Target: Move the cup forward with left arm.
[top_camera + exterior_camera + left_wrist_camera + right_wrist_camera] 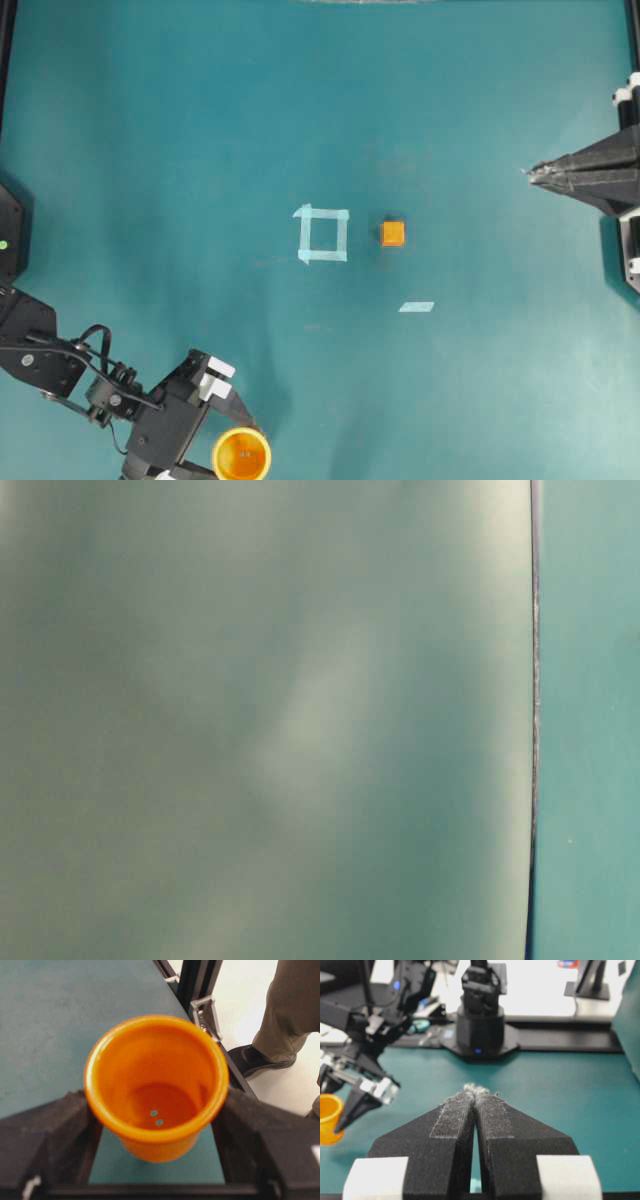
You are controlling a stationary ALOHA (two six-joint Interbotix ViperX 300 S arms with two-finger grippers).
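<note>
1. Overhead view: my left tool (205, 440) sits at the near-left edge of the counter (200, 130), its fingers spread to either side of the cup (242, 455). The cup stands upright, mouth up, at the very bottom of this view. I judge that I am placed this way so that the cup can be carried or pushed toward the far side. Out in the middle lie a square outline of pale tape (323, 234), a small orange cube (393, 233) just right of it, and a loose strip of tape (416, 307) nearer and to the right. My right tool (535, 173) is parked at the right edge, well apart from all of these.

2. Table-level view: only a blurred grey-green surface with a dark vertical line near the right; it tells me nothing about the cup.

3. Left wrist view: the cup (156, 1087) fills the gap between my two dark fingers (45, 1135). They flank its wall closely on both sides; whether they press it firmly I cannot tell. The counter's edge and a person's leg show beyond.

4. Right wrist view: my right tool (476, 1097) has its padded tips pressed together, holding nothing, idle. At far left the cup (330, 1117) stands by the left tool's fingers.
</note>
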